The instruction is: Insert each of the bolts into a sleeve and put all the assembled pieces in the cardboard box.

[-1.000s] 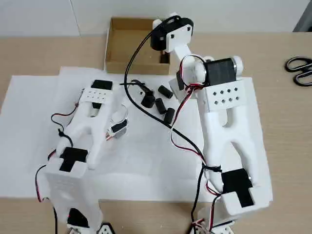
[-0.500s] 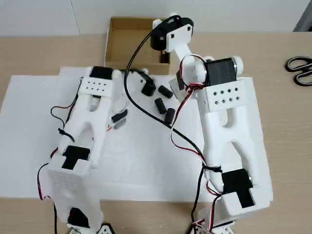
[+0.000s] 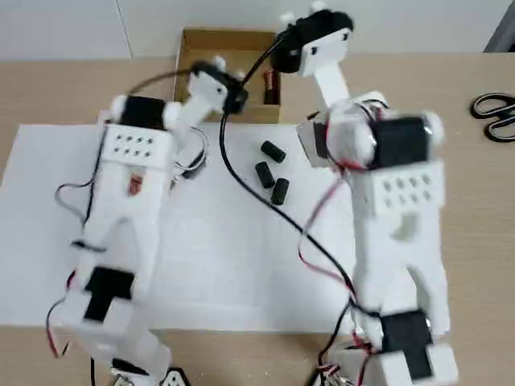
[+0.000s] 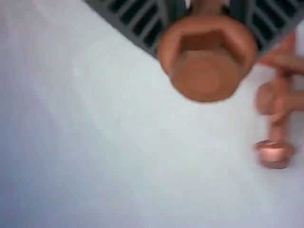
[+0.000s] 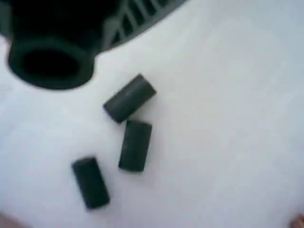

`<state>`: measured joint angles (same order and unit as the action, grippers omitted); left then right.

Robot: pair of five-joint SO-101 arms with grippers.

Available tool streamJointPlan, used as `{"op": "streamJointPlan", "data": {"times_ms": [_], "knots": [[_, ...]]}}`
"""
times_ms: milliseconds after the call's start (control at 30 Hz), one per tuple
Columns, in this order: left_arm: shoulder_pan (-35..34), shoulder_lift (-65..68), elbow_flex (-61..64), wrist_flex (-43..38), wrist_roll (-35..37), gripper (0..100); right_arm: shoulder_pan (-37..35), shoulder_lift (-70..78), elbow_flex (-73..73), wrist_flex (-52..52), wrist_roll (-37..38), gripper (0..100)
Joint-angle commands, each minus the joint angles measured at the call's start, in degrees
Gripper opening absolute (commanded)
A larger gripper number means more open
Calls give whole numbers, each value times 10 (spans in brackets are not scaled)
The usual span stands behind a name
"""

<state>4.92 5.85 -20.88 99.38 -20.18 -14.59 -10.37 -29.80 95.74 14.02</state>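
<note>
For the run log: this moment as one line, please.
left gripper: shut on bolt | right gripper: shut on sleeve | paper: three loose sleeves | cardboard box: one reddish piece inside

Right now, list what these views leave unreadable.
Cardboard box, its floor: high view, left gripper covers part of it.
Reddish piece in the box: high view, too small to tell bolt from assembly.
Loose bolts: left wrist view, blurred, cut by the edge; count unclear.
Held bolt, its shank: left wrist view, hidden behind its head.
Held sleeve, its length: right wrist view, seen end-on.
</note>
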Motion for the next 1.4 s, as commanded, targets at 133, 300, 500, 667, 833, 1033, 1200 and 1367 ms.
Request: {"op": "streamJointPlan", "data": {"times_ms": [133, 300, 500, 667, 833, 1033, 1200, 1367], "knots": [[-40, -225, 69, 10, 27, 6, 4, -142, 44, 6, -3, 4], [-36, -339, 138, -37, 99, 6, 7, -227, 165, 0, -3, 4], [-34, -434, 273, -175, 144, 6, 7, -288, 301, -66, -6, 4], [27, -483, 400, -276, 250, 6, 3, -309, 433, -164, -17, 4], [93, -527, 490, -383, 314, 6, -15, -359, 541, -284, -158, 5], [98, -563, 530, -468, 383, 6, -95, -450, 683, -397, -185, 5], [102, -565, 529, -495, 431, 6, -105, -508, 799, -485, -151, 4], [103, -565, 529, -535, 432, 6, -115, -589, 913, -564, -150, 4]]}}
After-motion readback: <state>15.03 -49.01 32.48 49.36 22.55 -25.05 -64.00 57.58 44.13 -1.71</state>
